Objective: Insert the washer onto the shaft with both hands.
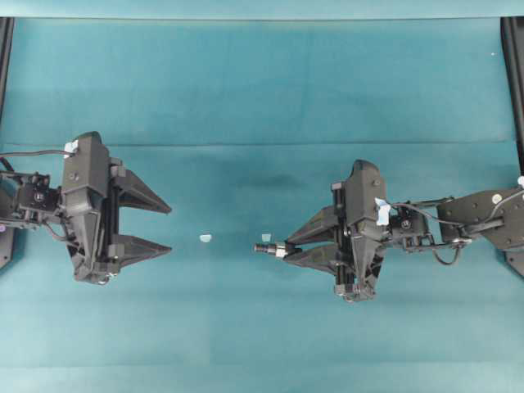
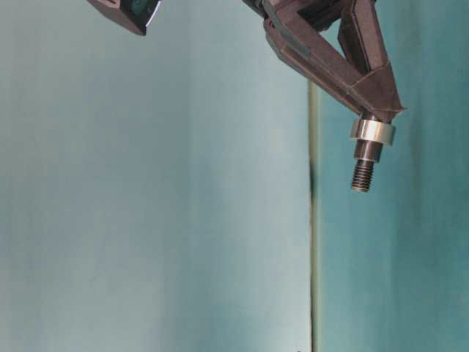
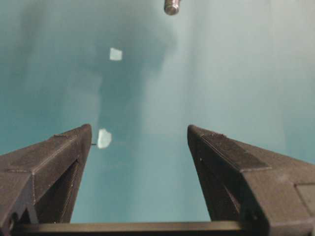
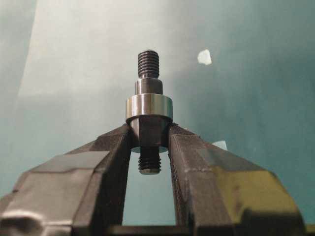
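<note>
My right gripper [image 1: 288, 248] [image 4: 149, 132] is shut on the thick middle of the dark stepped shaft [image 1: 266, 247] [image 4: 148, 64]. The shaft points toward the left arm, threaded end out. The silvery washer [image 1: 280, 250] [image 4: 148, 107] sits around the shaft, right against the fingertips. The table-level view shows the same: washer [image 2: 372, 131] on the shaft [image 2: 363, 169], held above the cloth. My left gripper [image 1: 169, 228] [image 3: 139, 135] stands wide open and empty, well to the left, facing the shaft. The shaft's tip [image 3: 172, 7] shows at the top of the left wrist view.
Two small pale scraps lie on the teal cloth between the grippers, one [image 1: 205, 238] [image 3: 104, 138] near the left gripper and another [image 1: 266, 237] [image 3: 115, 54] by the shaft. Black frame rails [image 1: 514, 57] run along both side edges.
</note>
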Action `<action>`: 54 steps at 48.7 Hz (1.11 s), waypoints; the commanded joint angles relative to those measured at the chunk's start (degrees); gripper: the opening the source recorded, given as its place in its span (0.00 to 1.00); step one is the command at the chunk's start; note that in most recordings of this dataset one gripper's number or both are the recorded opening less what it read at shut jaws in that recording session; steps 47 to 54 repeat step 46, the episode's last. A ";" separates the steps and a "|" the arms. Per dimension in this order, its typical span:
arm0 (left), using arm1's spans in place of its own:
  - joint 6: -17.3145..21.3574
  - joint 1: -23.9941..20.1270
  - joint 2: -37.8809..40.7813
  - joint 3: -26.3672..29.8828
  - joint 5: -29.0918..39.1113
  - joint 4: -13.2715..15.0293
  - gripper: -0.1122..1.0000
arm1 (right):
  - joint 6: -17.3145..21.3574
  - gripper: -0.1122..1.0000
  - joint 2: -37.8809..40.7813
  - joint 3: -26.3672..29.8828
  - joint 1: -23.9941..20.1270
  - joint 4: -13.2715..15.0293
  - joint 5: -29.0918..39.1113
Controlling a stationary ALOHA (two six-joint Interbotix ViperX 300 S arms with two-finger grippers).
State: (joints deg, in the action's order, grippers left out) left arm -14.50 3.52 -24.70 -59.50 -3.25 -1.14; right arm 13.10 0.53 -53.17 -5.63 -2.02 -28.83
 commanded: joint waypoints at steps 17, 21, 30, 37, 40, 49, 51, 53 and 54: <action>-0.09 0.09 -0.09 0.53 -0.26 -0.09 0.86 | 0.18 0.10 -0.35 0.62 -0.09 0.09 -0.26; -0.09 0.00 0.09 0.70 -0.26 -0.09 0.86 | 0.26 0.10 -0.26 0.44 -0.09 0.09 -0.26; -0.09 0.09 0.44 0.79 -0.26 -0.09 0.86 | 0.26 0.10 -0.09 0.35 -0.26 0.09 -0.26; -0.09 0.00 0.53 0.88 -0.26 -0.09 0.86 | 0.26 0.10 0.00 0.35 -0.26 0.09 -0.26; -0.09 0.09 0.44 0.79 -0.26 -0.09 0.86 | 0.26 0.10 0.00 0.35 -0.26 0.09 -0.26; -0.09 0.09 0.53 0.88 -0.26 -0.09 0.86 | 0.26 0.10 0.26 0.35 -0.26 0.09 -0.26; -0.09 0.09 0.53 0.88 -0.26 -0.09 0.86 | 0.26 0.10 0.26 0.35 -0.26 0.09 -0.26; -0.09 0.09 0.53 0.88 -0.26 -0.09 0.86 | 0.26 0.10 0.26 0.35 -0.26 0.09 -0.26; -0.09 0.09 0.53 0.88 -0.26 -0.09 0.86 | 0.26 0.10 0.26 0.35 -0.26 0.09 -0.26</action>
